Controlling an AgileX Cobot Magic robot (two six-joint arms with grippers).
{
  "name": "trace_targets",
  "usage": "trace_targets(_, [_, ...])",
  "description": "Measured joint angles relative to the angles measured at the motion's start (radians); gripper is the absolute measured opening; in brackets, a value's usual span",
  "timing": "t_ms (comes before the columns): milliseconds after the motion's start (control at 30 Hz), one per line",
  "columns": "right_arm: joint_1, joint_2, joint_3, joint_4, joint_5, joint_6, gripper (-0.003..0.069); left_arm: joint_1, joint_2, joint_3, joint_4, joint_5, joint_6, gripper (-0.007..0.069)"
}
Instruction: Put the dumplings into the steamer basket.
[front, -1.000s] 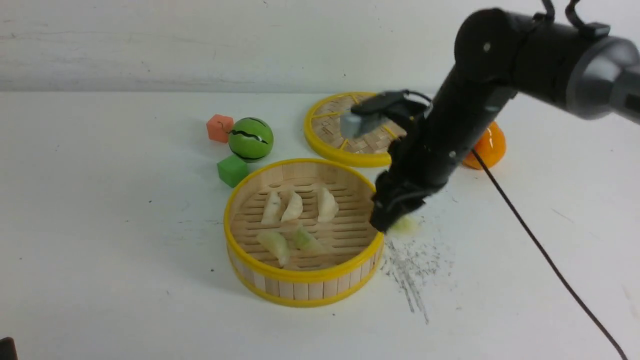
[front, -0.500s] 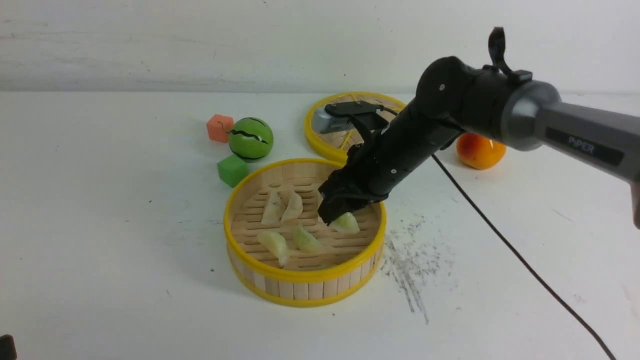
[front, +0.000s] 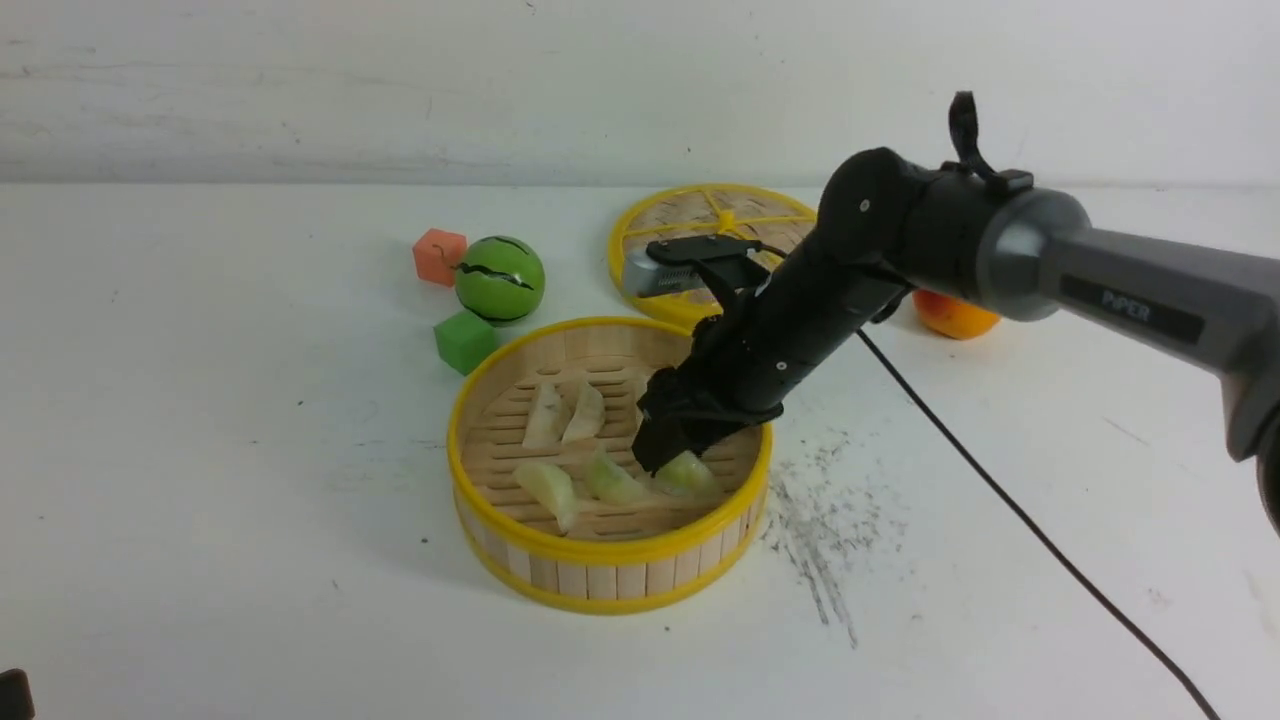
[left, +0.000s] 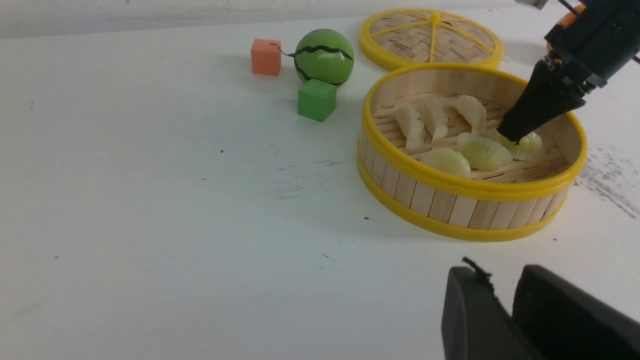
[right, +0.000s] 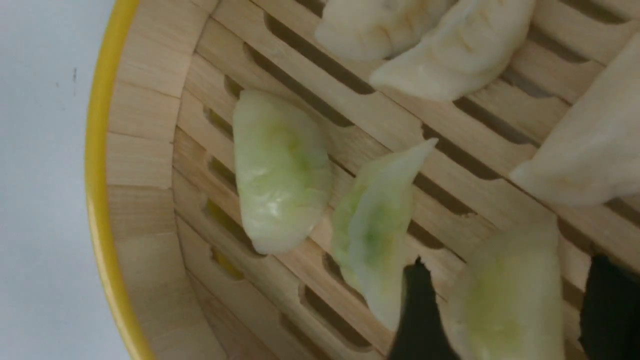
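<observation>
The grey link of the right arm (front: 1130, 290) carries the raised word "PiPER", the only writing that can be read. Its black right end effector (front: 668, 462) reaches down into the steamer basket (front: 610, 560), a round shallow tray with an upright wall of pale wooden slats, a slatted floor and glossy yellow rims, standing on the white table (front: 200, 500). In the right wrist view its two dark fingers (right: 417, 315) stand apart on either side of a pale green dumpling (right: 507, 295) that lies on the slats, with a gap showing on at least one side, so the end effector looks spread wide rather than pinching. All six dumplings are in the basket: three cream-white crescents (front: 565, 412) at the far side, one largely hidden behind the arm in the front view, and three translucent green ones (front: 548, 490) at the near side, with pleated, soft-looking skins. Behind the basket lies a flat woven lid (front: 700, 215) with yellow spokes, partly covered by the arm. A striped green ball (front: 500, 278), an orange cube (front: 440, 256) and a green cube (front: 465, 341) sit close together to the left, and an orange fruit (front: 955, 315) is half hidden behind the arm. Grey scuff marks (front: 825, 530) streak the table beside the basket. The left end effector (left: 505, 310) shows only as two black fingertips with a narrow gap, cut off by the frame and holding nothing visible; whether it is open or closed cannot be told.
</observation>
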Motion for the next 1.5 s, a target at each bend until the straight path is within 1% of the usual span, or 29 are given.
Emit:
trace_targets(67, [-0.003, -0.03, -0.033, -0.027, 0.033, 0.015, 0.0435, 0.0, 0.0, 0.0, 0.0, 0.0, 0.0, 0.0129])
trace_targets(133, [-0.009, -0.07, -0.068, -0.069, 0.078, 0.036, 0.0418, 0.0, 0.0, 0.0, 0.0, 0.0, 0.0, 0.0129])
trace_targets(167, [-0.009, -0.076, -0.073, -0.069, 0.084, 0.039, 0.0418, 0.0, 0.0, 0.0, 0.0, 0.0, 0.0, 0.0129])
trace_targets(233, [-0.011, -0.14, -0.134, -0.164, 0.153, 0.062, 0.0356, 0.0, 0.0, 0.0, 0.0, -0.001, 0.0, 0.0129])
trace_targets(300, [-0.011, -0.225, -0.195, -0.257, 0.232, 0.08, 0.0261, 0.0, 0.0, 0.0, 0.0, -0.001, 0.0, 0.0129])
trace_targets(367, [-0.011, -0.262, -0.221, -0.304, 0.273, 0.088, 0.0199, 0.0, 0.0, 0.0, 0.0, -0.001, 0.0, 0.0129])
trace_targets(433, [-0.011, -0.361, -0.247, -0.404, 0.327, 0.1, 0.0057, 0.0, 0.0, 0.0, 0.0, -0.001, 0.0, 0.0129])
trace_targets(467, [-0.011, -0.39, -0.249, -0.427, 0.335, 0.113, 0.0023, 0.0, 0.0, 0.0, 0.0, -0.001, 0.0, 0.0129])
trace_targets(500, [-0.011, -0.435, -0.249, -0.493, 0.344, 0.148, -0.0009, 0.0, 0.0, 0.0, 0.0, -0.001, 0.0, 0.0129])
trace_targets(567, [-0.011, -0.466, -0.245, -0.531, 0.344, 0.181, -0.0016, 0.0, 0.0, 0.0, 0.0, -0.001, 0.0, 0.0129])
trace_targets(600, [-0.011, -0.516, -0.218, -0.575, 0.344, 0.231, -0.0018, 0.0, 0.0, 0.0, 0.0, -0.001, 0.0, 0.0129])
trace_targets(667, [-0.011, -0.584, -0.153, -0.626, 0.344, 0.266, -0.0016, 0.0, 0.0, 0.0, 0.0, -0.001, 0.0, 0.0129])
trace_targets(833, [-0.011, -0.74, 0.055, -0.671, 0.343, 0.309, -0.001, 0.0, 0.0, 0.0, 0.0, -0.001, 0.0, 0.0129])
trace_targets(867, [-0.011, -0.817, 0.178, -0.686, 0.313, 0.325, -0.001, 0.0, 0.0, 0.0, 0.0, -0.001, 0.0, 0.0129])
trace_targets(933, [-0.011, -0.933, 0.319, -0.707, 0.198, 0.356, -0.001, 0.0, 0.0, 0.0, 0.0, -0.001, 0.0, 0.0129])
trace_targets(1033, [-0.011, -1.131, 0.563, -0.756, -0.111, 0.415, -0.0009, 0.0, 0.0, 0.0, -0.002, 0.004, 0.0, 0.0129])
trace_targets(1067, [-0.011, -1.221, 0.726, -0.786, -0.285, 0.452, -0.0009, 0.0, 0.0, 0.0, -0.004, 0.009, 0.0, 0.013])
trace_targets(1100, [-0.011, -1.28, 0.787, -0.802, -0.383, 0.471, -0.0009, 0.0, 0.0, 0.0, -0.004, 0.013, 0.0, 0.0131])
trace_targets(1167, [-0.011, -1.365, 0.907, -0.822, -0.523, 0.499, -0.0009, 0.0, 0.0, 0.0, -0.005, 0.019, 0.0, 0.0132])
trace_targets(1200, [-0.011, -1.456, 1.043, -0.851, -0.678, 0.524, -0.0009, 0.0, 0.0, 0.0, -0.008, 0.023, 0.0, 0.0134])
trace_targets(1300, [-0.011, -1.6, 1.276, -0.876, -0.933, 0.553, -0.0009, 0.0, 0.0, 0.0, -0.009, 0.026, 0.0, 0.0135])
trace_targets(1367, [-0.011, -1.664, 1.414, -0.876, -1.057, 0.56, -0.0009, 0.0, 0.0, 0.0, -0.009, 0.027, 0.0, 0.0139])
trace_targets(1500, [-0.011, -1.695, 1.552, -0.876, -1.13, 0.567, -0.0008, 0.0, 0.0, 0.0, -0.009, 0.027, 0.0, 0.0143])
